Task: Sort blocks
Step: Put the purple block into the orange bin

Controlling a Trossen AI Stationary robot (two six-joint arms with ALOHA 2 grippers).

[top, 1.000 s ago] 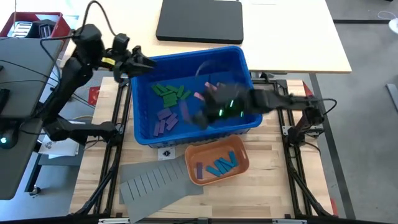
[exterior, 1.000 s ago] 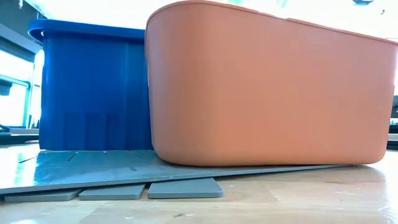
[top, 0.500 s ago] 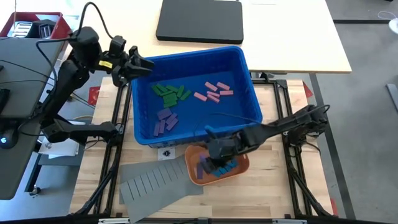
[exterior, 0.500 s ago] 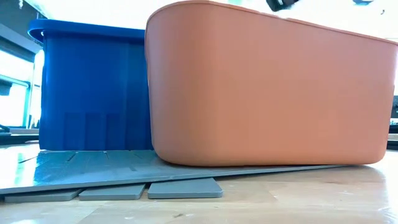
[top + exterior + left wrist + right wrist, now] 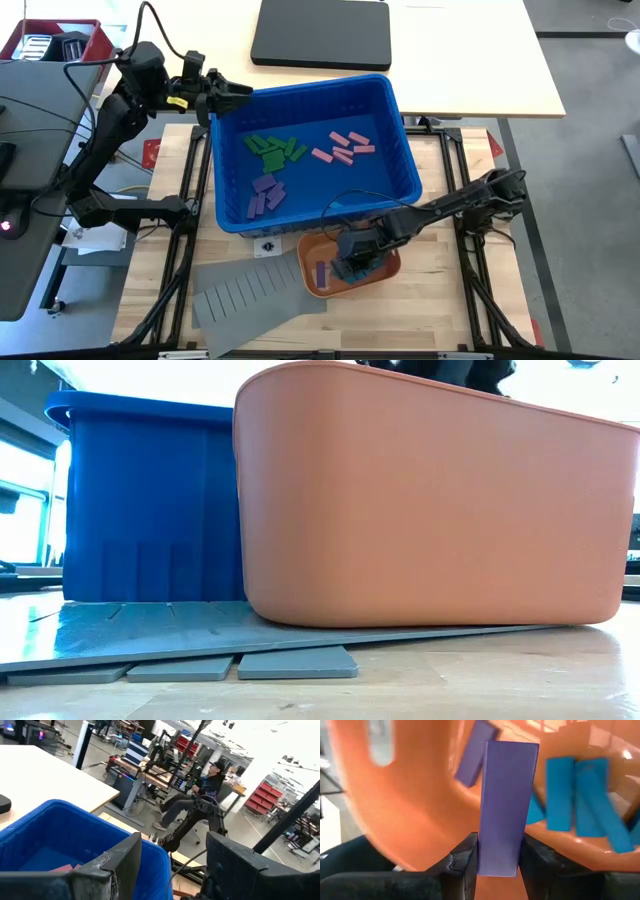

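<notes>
Wooden bench (image 5: pixel 450 290) holds my blue bin (image 5: pixel 400 150) and orange tub (image 5: pixel 310 282). My right jaws (image 5: pixel 497 857) pinch a purple block (image 5: pixel 506 805) over the tub, ready to drop it beside blue blocks (image 5: pixel 580 795). My left jaws (image 5: pixel 172 865) wait spread by the bin.

Wooden table (image 5: pixel 440 270): bin (image 5: pixel 402 160), tray (image 5: pixel 312 285), divider (image 5: pixel 250 292).

blue bin (image 5: pixel 400 150), orange tray (image 5: pixel 310 280), grey divider sheet (image 5: pixel 250 295), black laptop (image 5: pixel 320 32).
</notes>
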